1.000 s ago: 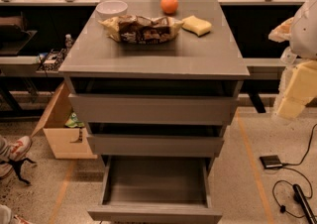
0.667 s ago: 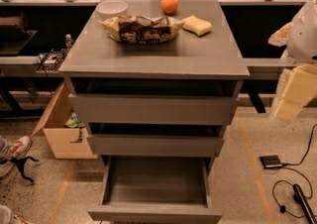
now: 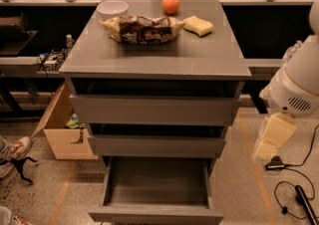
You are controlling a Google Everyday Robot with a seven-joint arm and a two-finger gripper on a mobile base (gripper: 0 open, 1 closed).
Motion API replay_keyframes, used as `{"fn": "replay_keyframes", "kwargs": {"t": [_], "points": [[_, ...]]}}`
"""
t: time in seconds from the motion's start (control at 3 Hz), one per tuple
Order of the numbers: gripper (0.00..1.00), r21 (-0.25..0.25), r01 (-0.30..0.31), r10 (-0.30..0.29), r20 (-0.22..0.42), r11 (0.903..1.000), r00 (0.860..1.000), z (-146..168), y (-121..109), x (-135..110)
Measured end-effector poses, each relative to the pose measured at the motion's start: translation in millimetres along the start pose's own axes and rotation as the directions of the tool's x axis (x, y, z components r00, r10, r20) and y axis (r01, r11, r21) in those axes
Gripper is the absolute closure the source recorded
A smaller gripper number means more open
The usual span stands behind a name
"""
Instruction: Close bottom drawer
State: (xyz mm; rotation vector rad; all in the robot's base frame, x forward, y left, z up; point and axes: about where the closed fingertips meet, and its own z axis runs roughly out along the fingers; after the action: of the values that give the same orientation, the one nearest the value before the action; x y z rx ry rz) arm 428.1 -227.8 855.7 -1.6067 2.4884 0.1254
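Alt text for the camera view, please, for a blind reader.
The bottom drawer of a grey cabinet stands pulled out and empty. The robot's end effector hangs to the cabinet's right, not touching it. On top sit a white bowl, an orange, a snack bag and a yellow sponge.

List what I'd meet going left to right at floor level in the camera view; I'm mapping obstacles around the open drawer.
Sneaker → cardboard box → open bottom drawer → gripper, hanging right of the cabinet, apart from the drawer.
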Motion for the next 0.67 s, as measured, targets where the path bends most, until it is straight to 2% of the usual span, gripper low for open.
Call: {"fn": "replay_keyframes", "kwargs": {"t": [0.33, 0.67], "points": [[0.00, -0.142, -0.084, 0.081, -0.027, 0.9863, 0.996, 79.3, 19.4, 23.1], [0.00, -0.297, -0.158, 0.140, -0.081, 0.9418, 0.987, 157.8, 46.2, 46.7]]}}
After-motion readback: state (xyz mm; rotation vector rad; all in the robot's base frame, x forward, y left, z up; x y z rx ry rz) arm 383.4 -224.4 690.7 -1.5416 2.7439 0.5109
